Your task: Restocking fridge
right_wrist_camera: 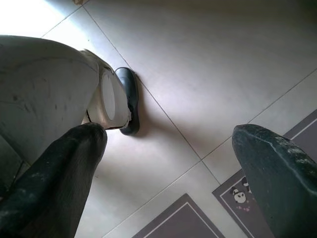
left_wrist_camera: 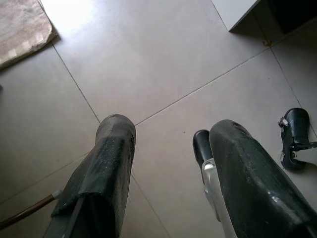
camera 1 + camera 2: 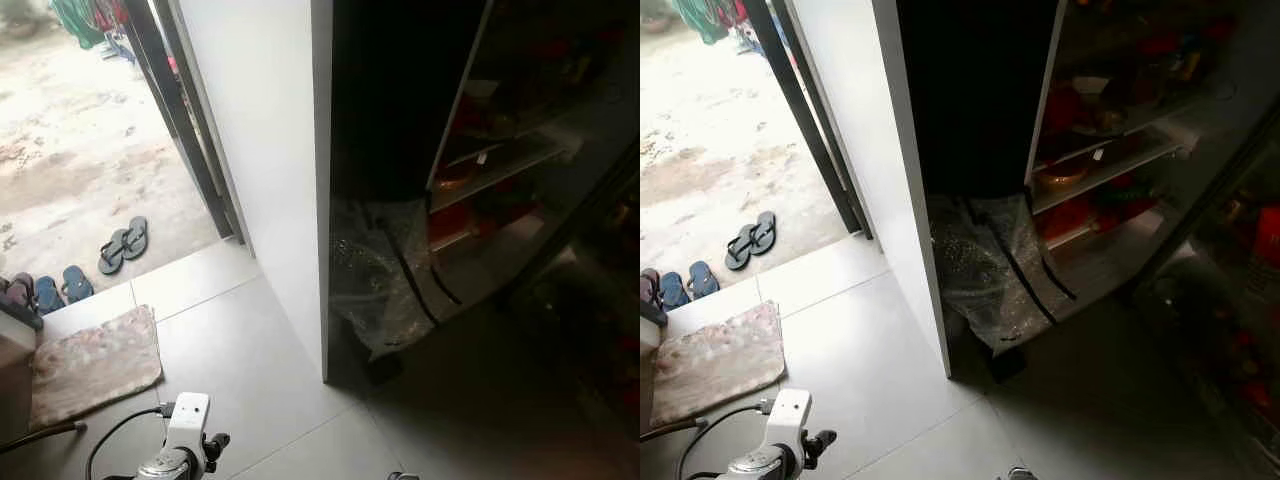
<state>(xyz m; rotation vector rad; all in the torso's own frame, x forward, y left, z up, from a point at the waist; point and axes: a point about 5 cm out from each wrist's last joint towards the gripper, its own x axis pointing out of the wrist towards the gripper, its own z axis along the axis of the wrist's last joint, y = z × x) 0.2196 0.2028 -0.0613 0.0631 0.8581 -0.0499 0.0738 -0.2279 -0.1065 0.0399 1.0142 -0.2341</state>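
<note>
The fridge (image 3: pixel 1110 150) stands open, just past a white wall (image 3: pixel 855 150). Its shelves (image 3: pixel 1105 170) are dim, but red and orange things sit on them, too dark to name. A crinkly clear plastic bag (image 3: pixel 990 270) with black straps hangs at the bottom of the fridge, near the floor. The fridge door (image 3: pixel 600 300) swings out on the far side of the fridge from the wall, and dark, blurry things sit in its racks.

On the other side of the wall from the fridge is an open doorway (image 3: pixel 185 130) to a sandy yard. Black flip-flops (image 3: pixel 123 244) and blue slippers (image 3: pixel 60 288) lie just outside it. A faded mat (image 3: pixel 95 362) lies on the grey tile floor (image 3: pixel 240 370) inside.

The left tool (image 2: pixel 168 163) hangs low, pointing down at the tile floor, away from the fridge. Its two black fingers (image 2: pixel 111 163) are spread apart and hold nothing. A black finger of the right tool shows between them. The right tool (image 1: pixel 168 163) also points at the floor, with its fingers (image 1: pixel 64 173) spread wide and nothing in them. A patterned rug (image 1: pixel 237 198) lies under it.

I think the job is only starting. The fridge is open, which helps. But both tools are bare, so the robot must first get something to put in, then set it on a shelf.
</note>
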